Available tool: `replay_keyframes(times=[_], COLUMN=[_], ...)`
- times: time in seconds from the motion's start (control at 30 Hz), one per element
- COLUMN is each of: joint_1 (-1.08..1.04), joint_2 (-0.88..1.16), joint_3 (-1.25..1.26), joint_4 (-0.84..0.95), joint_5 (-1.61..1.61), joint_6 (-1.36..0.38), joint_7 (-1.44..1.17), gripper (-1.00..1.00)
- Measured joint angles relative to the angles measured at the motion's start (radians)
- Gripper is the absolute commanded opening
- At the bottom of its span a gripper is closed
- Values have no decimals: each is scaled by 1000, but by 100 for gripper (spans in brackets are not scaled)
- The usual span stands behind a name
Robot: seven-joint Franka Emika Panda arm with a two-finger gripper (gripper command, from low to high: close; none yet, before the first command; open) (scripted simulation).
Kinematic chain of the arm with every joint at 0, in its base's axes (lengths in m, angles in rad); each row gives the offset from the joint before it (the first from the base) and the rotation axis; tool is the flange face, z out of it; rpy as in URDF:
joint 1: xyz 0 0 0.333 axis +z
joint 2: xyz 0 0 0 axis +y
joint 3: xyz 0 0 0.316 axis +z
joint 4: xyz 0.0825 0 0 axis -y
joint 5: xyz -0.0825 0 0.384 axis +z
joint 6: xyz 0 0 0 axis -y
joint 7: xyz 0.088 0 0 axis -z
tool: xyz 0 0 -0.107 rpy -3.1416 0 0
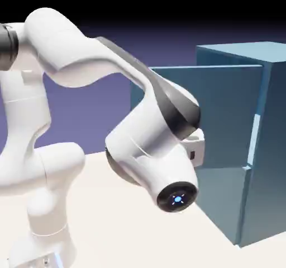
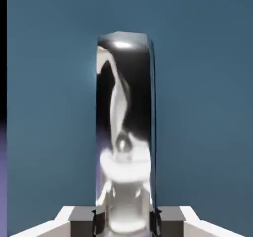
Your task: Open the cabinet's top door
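both fingers [image 2: 83,220] are clamped tight on the shiny handle [image 2: 126,132], one dark pad on each side of it at the bottom of the hand view, and the bar runs straight up between them, tall and mirror-bright, carrying a warped white reflection of the robot. the gripper [image 2: 126,222] is closed on that bar, no daylight showing between pad and metal. behind the handle the whole hand view is teal-blue panel, that's the top door [image 2: 197,107], flat and plain, with a thin strip of dark and violet backdrop down the left edge.

over in the exterior view the white arm [image 1: 151,132] folds across the middle of the picture, its big elbow and wrist housings hiding the gripper itself, so the grip can't be read from here. the cabinet [image 1: 273,149] stands at the right, tall and teal-blue, on the pale table [image 1: 111,227]. its top door [image 1: 223,116] is swung out from the body, hanging open toward the arm, its face turned to the camera and its free edge partly lost behind the arm's dark-banded wrist. a pale sliver shows along the cabinet's front corner where the door has left the frame. below it the lower panel [image 1: 223,205] sits flush and shut. the arm's blue-lit end cap [image 1: 177,198] points down toward the table.
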Motion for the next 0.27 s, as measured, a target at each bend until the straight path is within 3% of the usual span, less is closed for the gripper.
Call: replay_keyframes(times=[0.23,0.27], joint_1=[22,23], joint_2=[-218,-231], joint_3=[9,11], joint_4=[252,268], joint_5=[-138,-146], joint_6=[-96,-103], joint_7=[-32,-33], gripper=[-100,100])
